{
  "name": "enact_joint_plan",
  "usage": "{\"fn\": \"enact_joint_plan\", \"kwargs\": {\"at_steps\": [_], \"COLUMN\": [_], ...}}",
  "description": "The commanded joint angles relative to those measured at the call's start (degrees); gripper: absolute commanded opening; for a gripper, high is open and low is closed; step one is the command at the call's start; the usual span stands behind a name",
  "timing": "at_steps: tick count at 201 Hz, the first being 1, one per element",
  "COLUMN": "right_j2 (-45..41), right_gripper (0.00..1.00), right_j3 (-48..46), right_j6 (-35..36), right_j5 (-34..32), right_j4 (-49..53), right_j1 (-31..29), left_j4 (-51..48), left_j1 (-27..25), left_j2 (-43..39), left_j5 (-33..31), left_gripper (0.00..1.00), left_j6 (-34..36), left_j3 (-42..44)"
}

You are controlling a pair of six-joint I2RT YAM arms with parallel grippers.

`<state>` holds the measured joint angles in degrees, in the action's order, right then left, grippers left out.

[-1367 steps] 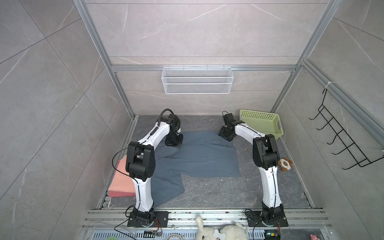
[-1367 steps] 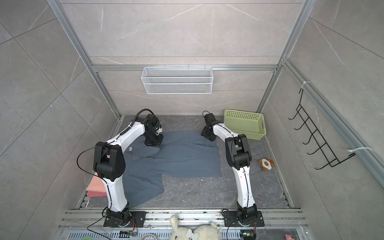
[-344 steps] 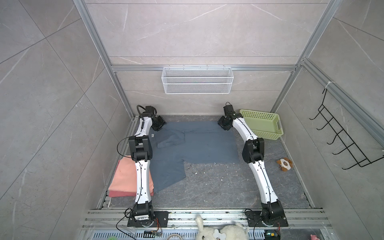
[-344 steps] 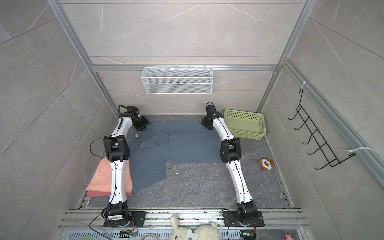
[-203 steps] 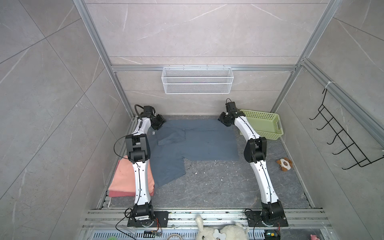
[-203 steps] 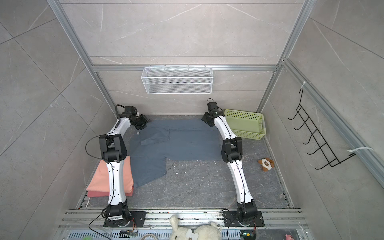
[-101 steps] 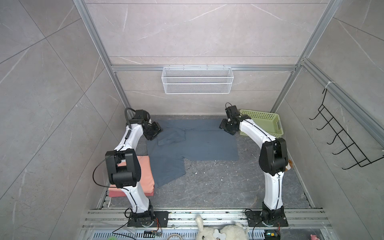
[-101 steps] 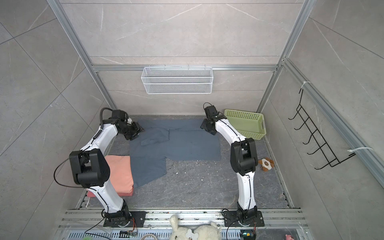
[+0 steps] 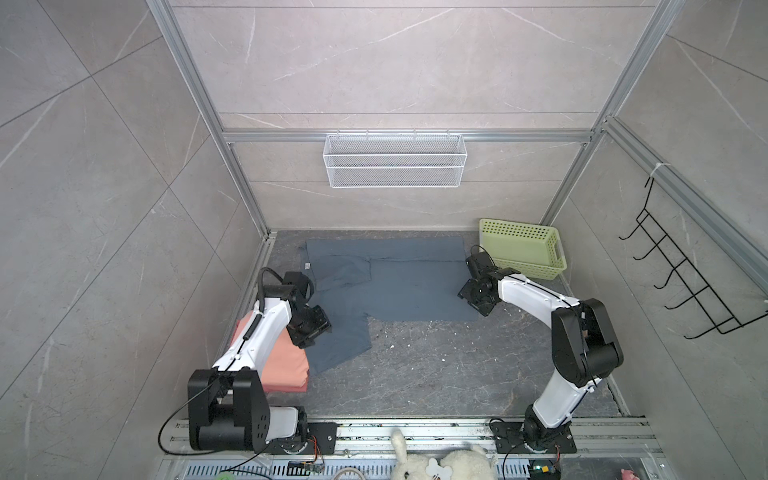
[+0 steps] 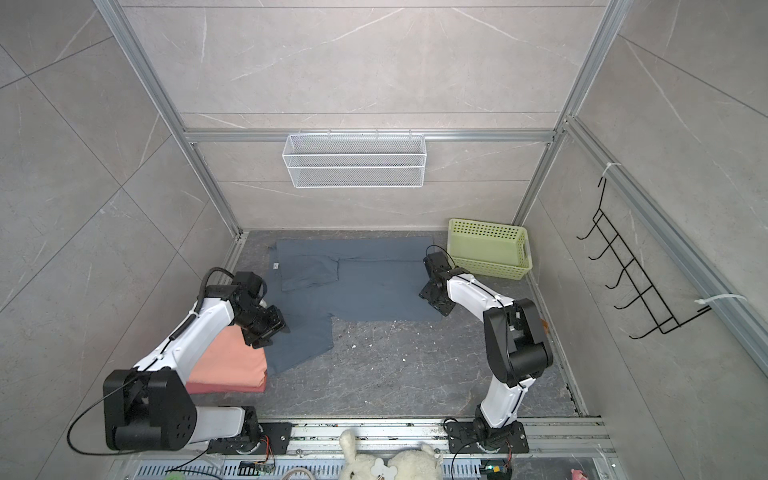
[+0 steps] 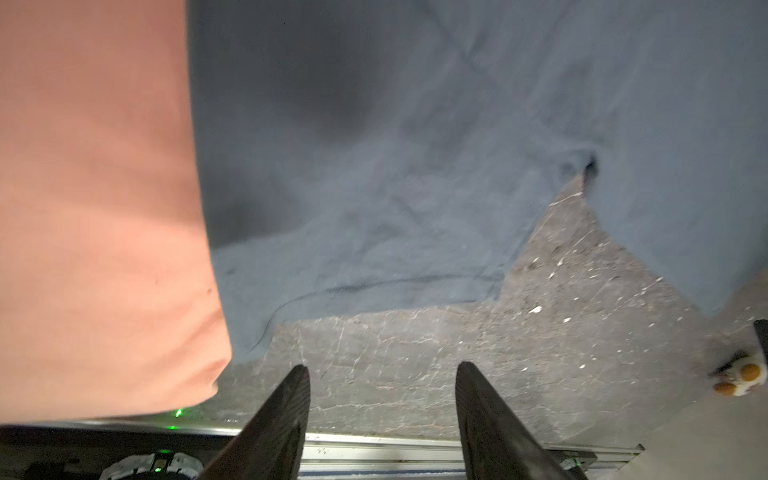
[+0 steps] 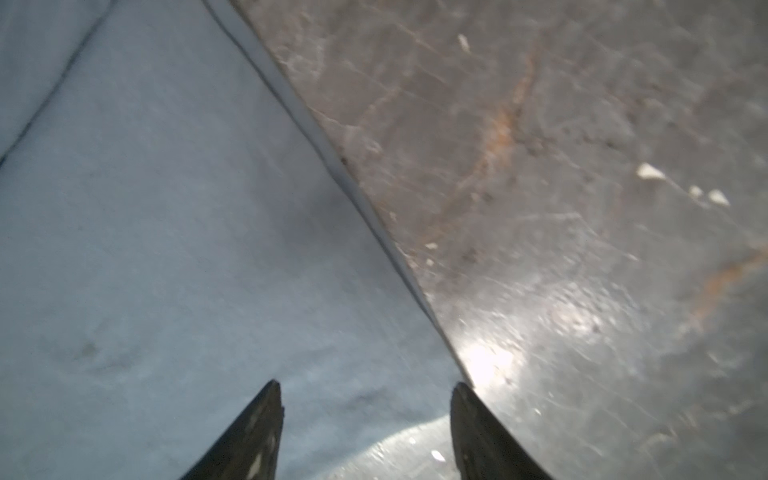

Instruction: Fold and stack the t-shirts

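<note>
At your far left, the salmon-pink t-shirts [image 9: 286, 365] lie folded in a stack on the grey work surface [image 9: 436, 374], partly hidden under the left arm. Your left gripper [image 11: 382, 365] hangs just beside them with its fingers spread and empty. Below it lies the near sleeve of the slate blue-grey t-shirt [image 9: 407, 286], which lies across the back with its far side and far sleeve folded over onto the body. Your right gripper [image 12: 365, 383] hovers over that shirt's near right corner, fingers apart, pinching nothing. The green basket [image 9: 521, 253] stands just to the right.
</note>
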<state>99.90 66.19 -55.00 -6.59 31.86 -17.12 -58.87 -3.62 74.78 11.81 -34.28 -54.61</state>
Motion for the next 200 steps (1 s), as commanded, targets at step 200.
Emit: {"fn": "enact_joint_plan", "kwargs": {"at_steps": [200], "right_j2": [-6.7], "right_gripper": [0.68], "right_j3": [-7.9], "right_j6": [-5.4], "right_j5": [-3.8], "right_j4": [-3.1], "right_j1": [1.1], "left_j4": [-3.7], "left_j1": [-2.3], "left_j2": [2.3], "left_j5": [-9.7], "left_gripper": [0.56], "left_j6": [-9.3], "left_j3": [7.5]}}
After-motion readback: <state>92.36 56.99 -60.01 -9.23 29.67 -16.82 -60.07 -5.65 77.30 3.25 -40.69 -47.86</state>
